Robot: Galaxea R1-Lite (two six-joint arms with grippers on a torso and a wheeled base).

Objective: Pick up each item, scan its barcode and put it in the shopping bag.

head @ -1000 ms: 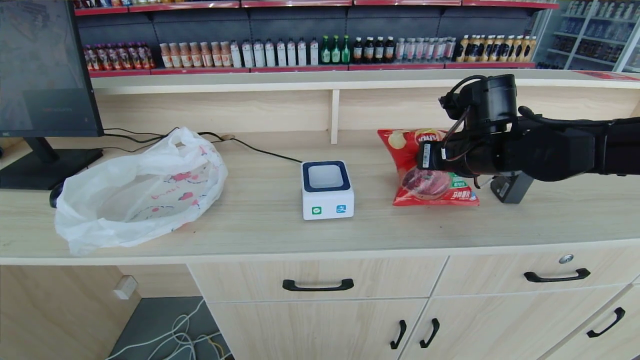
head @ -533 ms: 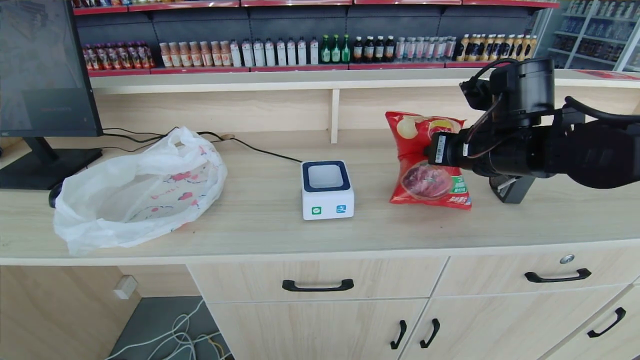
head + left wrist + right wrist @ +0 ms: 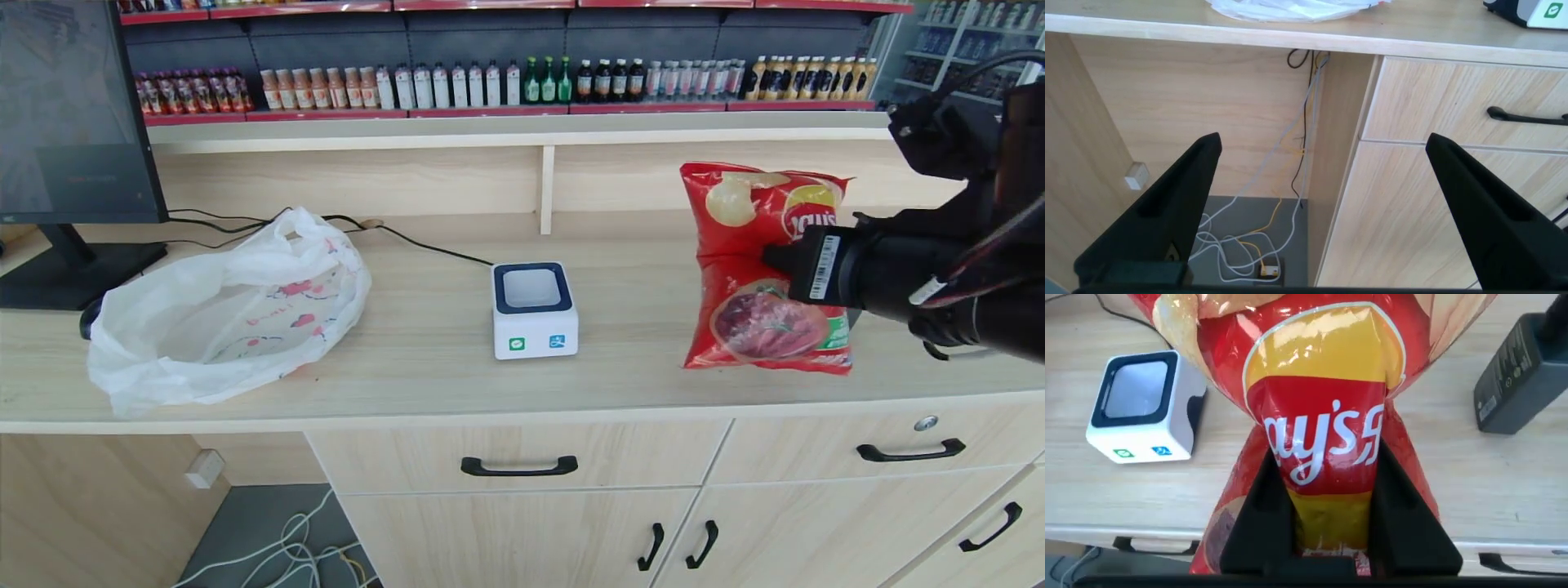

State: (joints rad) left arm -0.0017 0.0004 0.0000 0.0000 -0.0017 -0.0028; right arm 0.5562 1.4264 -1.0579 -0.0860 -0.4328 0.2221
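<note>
A red bag of chips (image 3: 759,269) hangs upright above the right part of the wooden counter, its lower edge close to the front edge. My right gripper (image 3: 775,260) is shut on the chips bag (image 3: 1323,433), with the foil pinched between its two black fingers (image 3: 1259,508). The white scanner box (image 3: 534,309) with its dark-rimmed window stands mid-counter, left of the bag; it also shows as the scanner (image 3: 1143,407) beside the chips. The white plastic shopping bag (image 3: 229,310) lies open on the counter's left. My left gripper (image 3: 1319,204) is open in front of the counter, at about the height of its top, facing the cabinet front.
A monitor (image 3: 73,114) on its stand occupies the far left, with black cables running behind the bag. A dark handheld device (image 3: 1517,371) rests on the counter right of the chips. Drawers with black handles (image 3: 518,467) sit below. Shelves of bottles line the back wall.
My right gripper has lifted the chips bag off the counter and carried it right and toward the front edge; the bag went from lying tilted to hanging upright.
</note>
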